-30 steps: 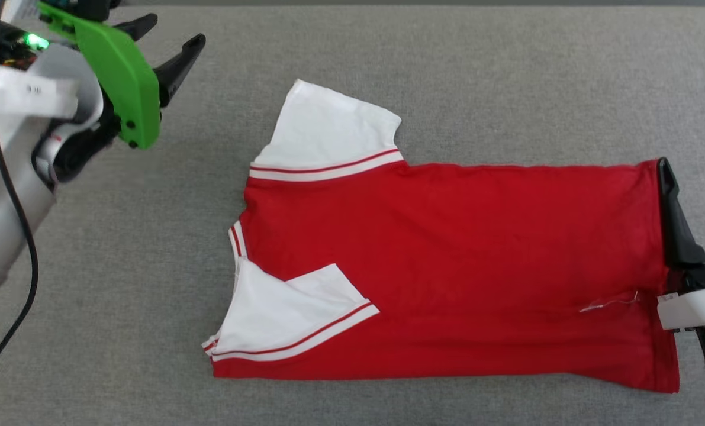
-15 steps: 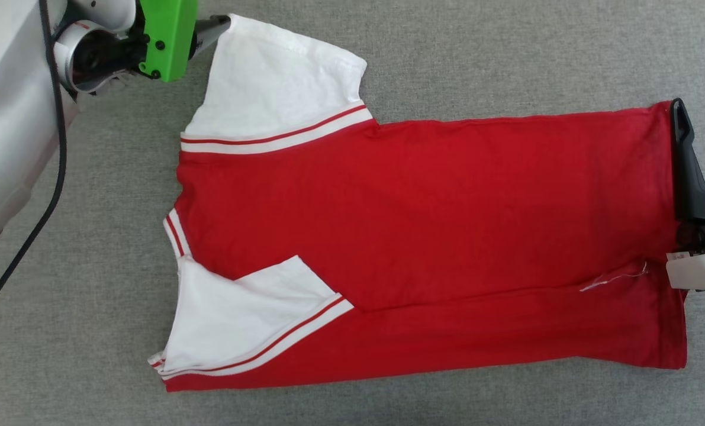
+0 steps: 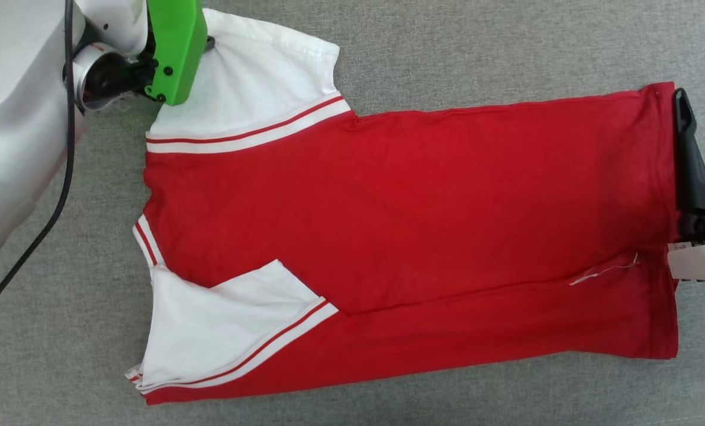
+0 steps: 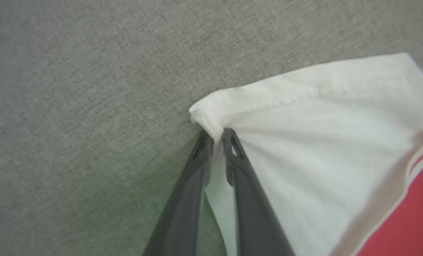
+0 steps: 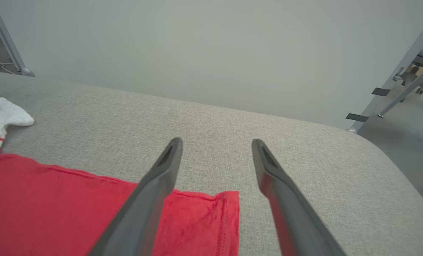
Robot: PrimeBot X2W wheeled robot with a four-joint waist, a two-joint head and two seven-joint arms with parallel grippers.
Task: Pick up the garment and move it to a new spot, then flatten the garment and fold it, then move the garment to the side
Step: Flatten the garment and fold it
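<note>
Evidently the left gripper [image 4: 216, 137] is pinched shut on a corner of the far white sleeve [image 3: 257, 77], probably to fold it over the shirt [image 3: 423, 201], which lies flat, collar leftward, its near sleeve [image 3: 228, 331] already folded in. At the hem the right gripper [image 5: 216, 142] sits with fingers apart, holding nothing. Underneath is grey woven cloth [image 3: 506, 41]; beyond it, a pale wall [image 5: 211, 42] and metal legs [image 5: 392, 89].
</note>
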